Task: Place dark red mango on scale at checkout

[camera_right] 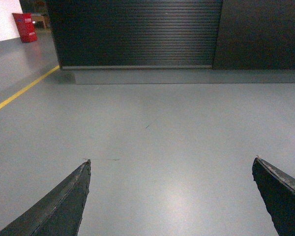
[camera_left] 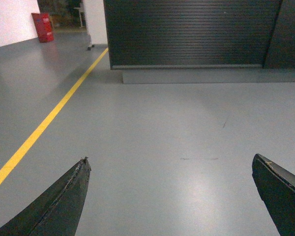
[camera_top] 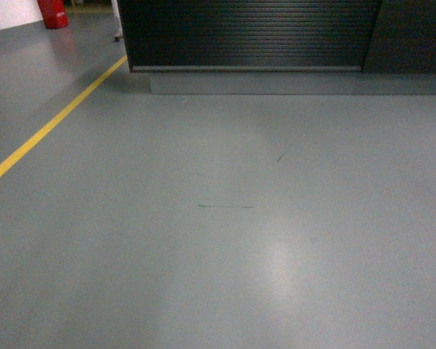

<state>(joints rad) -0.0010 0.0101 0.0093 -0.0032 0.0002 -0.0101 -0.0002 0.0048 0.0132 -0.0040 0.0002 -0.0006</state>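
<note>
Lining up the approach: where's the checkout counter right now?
Straight ahead in every view: the checkout counter's ribbed black front fills the head view's top centre, across bare grey floor, right of the yellow line.

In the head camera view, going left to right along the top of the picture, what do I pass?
Red object in the corner → yellow floor line → ribbed black front panel of the checkout → plain dark panel.

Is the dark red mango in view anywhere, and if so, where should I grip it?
No grip can be chosen: the dark red mango shows in no view. The checkout with its ribbed front and the floor are visible. The left gripper and right gripper are open and empty.
</note>
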